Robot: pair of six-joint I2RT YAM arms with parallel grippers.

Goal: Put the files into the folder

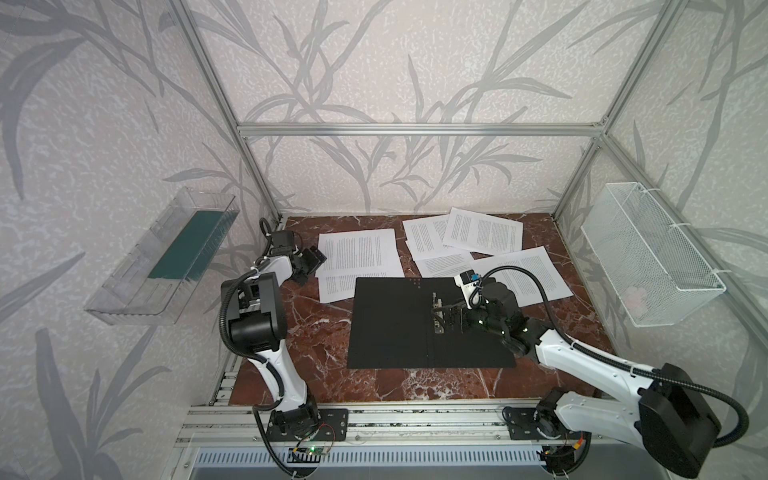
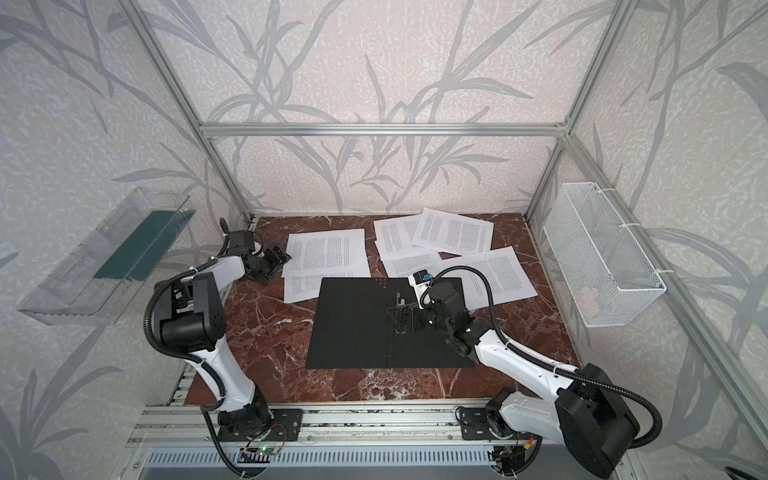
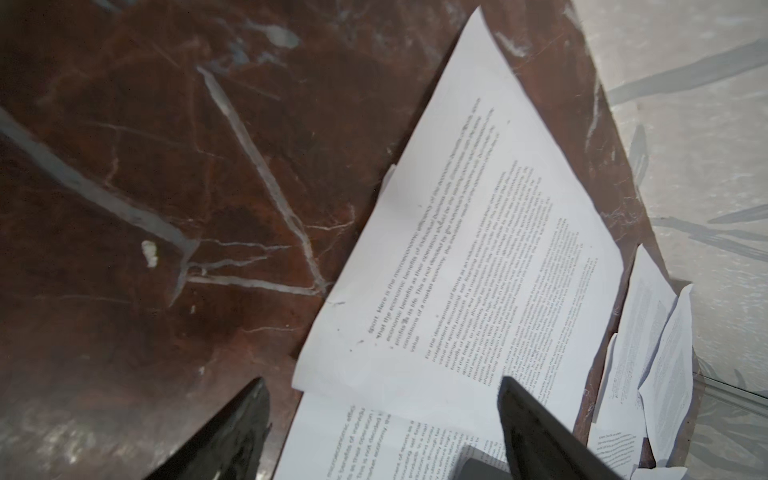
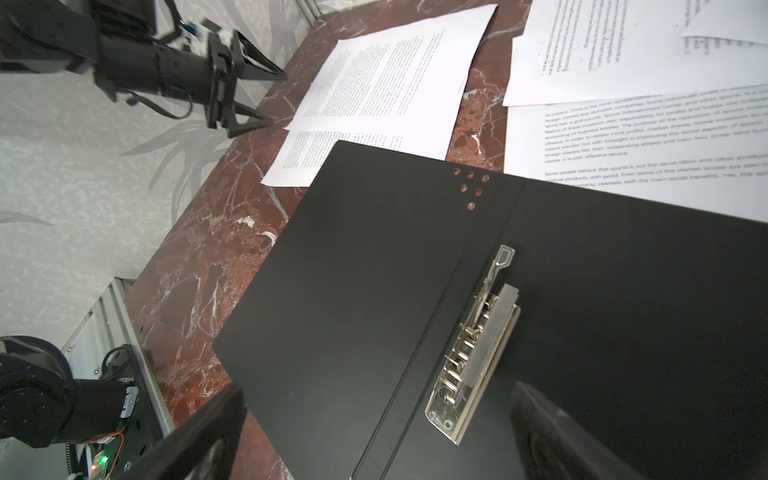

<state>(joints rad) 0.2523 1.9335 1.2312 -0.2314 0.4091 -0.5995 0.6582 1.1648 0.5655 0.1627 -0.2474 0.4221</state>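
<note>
White printed sheets [image 1: 357,251], six, lie loose; one black folder [image 1: 390,328] lies open; left and right jaws gape, empty.

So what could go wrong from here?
The left claw is open at the edge of the top sheet, which overlaps a lower sheet, so it might drag both or crease one. The open folder lies on the lower sheet's corner; pulling that sheet could shift the folder. The right claw, also open, is well above the metal clip and could bump it coming down.
</note>
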